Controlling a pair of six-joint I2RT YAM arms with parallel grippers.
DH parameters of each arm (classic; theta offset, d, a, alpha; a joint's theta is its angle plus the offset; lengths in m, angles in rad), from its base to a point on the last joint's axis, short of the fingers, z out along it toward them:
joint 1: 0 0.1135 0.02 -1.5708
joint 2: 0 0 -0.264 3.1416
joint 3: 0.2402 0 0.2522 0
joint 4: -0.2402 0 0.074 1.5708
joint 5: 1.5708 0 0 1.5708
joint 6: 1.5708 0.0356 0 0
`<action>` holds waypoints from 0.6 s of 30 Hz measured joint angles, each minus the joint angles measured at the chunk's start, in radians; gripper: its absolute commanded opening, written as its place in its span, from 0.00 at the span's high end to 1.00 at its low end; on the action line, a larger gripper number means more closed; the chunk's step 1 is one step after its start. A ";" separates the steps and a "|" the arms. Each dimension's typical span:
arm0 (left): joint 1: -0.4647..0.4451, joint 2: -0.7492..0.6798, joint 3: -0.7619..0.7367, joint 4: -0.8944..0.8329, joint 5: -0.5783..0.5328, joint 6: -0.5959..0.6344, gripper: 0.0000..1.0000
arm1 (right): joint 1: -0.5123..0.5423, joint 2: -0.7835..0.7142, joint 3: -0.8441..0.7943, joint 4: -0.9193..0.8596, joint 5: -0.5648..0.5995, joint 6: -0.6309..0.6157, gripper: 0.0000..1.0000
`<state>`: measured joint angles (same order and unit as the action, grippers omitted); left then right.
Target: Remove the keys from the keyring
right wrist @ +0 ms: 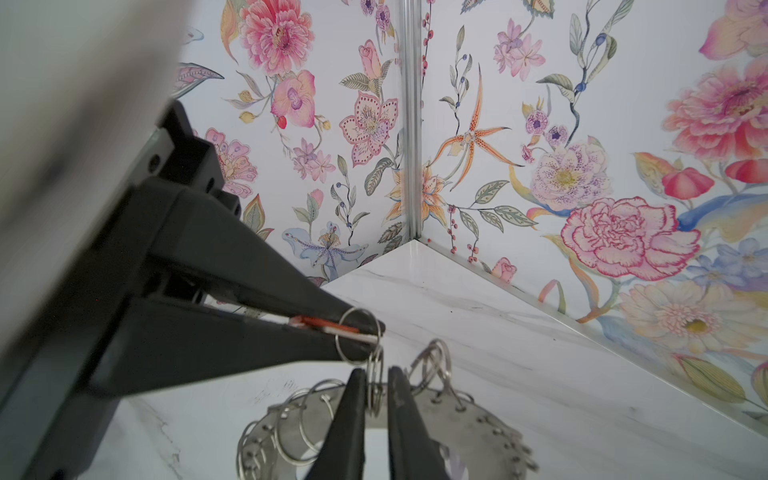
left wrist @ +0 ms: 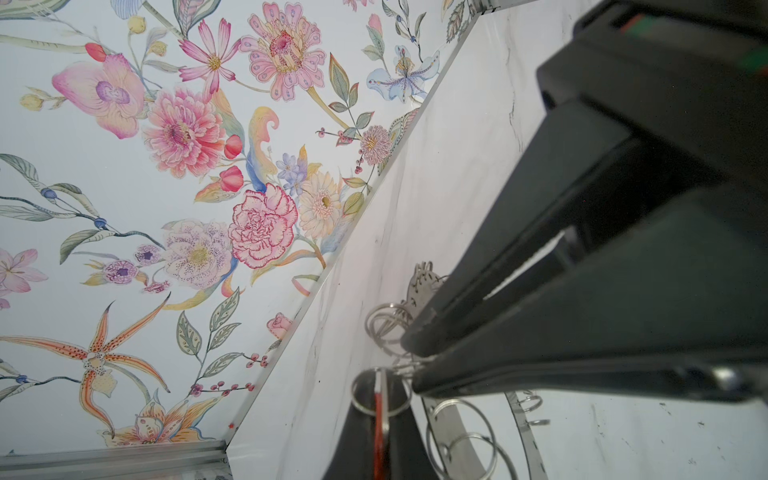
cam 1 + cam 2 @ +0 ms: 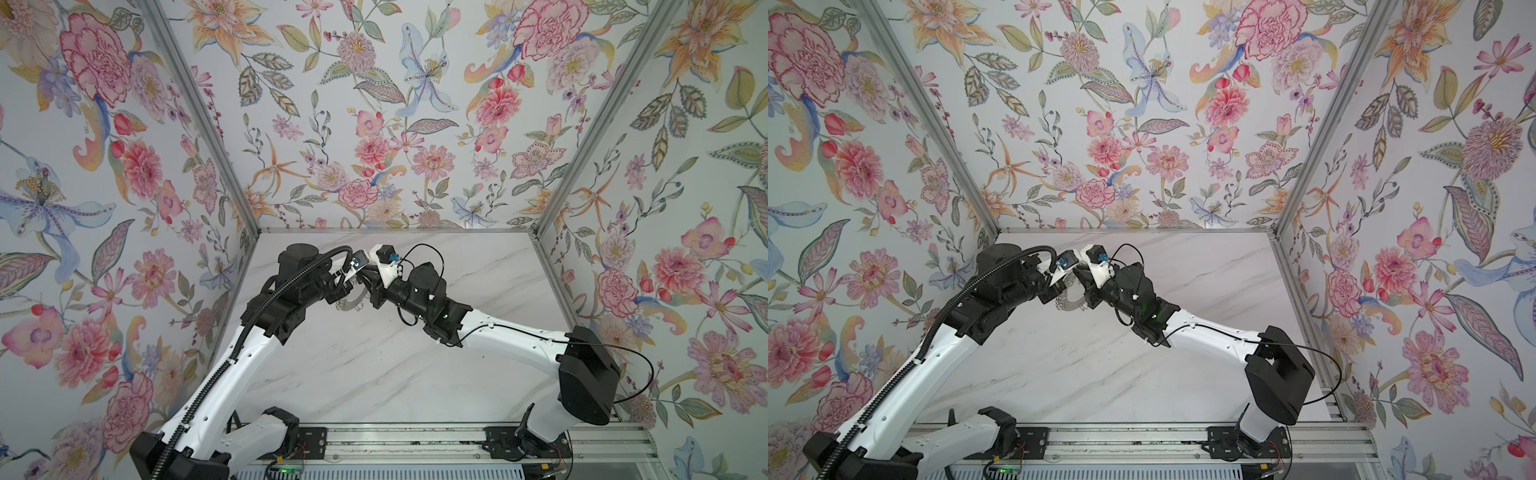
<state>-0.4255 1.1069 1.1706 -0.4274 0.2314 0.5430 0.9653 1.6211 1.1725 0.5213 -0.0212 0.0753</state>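
Silver, flat and washer-shaped, the keyring has thin wire loops threaded through holes along its rim. It is between both grippers, over the marble table. The left gripper pinches the keyring by a loop, and the right gripper is closing on the wire loops.
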 measured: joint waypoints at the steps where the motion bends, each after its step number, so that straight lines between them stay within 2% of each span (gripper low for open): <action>1: 0.000 0.000 0.000 0.000 0.000 0.000 1.00 | 0.000 0.000 0.000 -0.002 0.000 0.001 0.96; 3: 0.000 0.000 0.000 0.000 0.000 0.000 1.00 | 0.000 0.000 0.000 -0.003 0.001 -0.001 1.00; 18: -0.001 -0.001 0.000 0.000 -0.050 -0.001 1.00 | -0.001 -0.010 0.003 -0.008 0.025 -0.042 1.00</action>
<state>-0.4267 1.1061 1.1706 -0.4274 0.1818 0.5419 0.9646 1.6115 1.1751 0.5129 0.0040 0.0330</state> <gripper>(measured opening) 0.075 0.048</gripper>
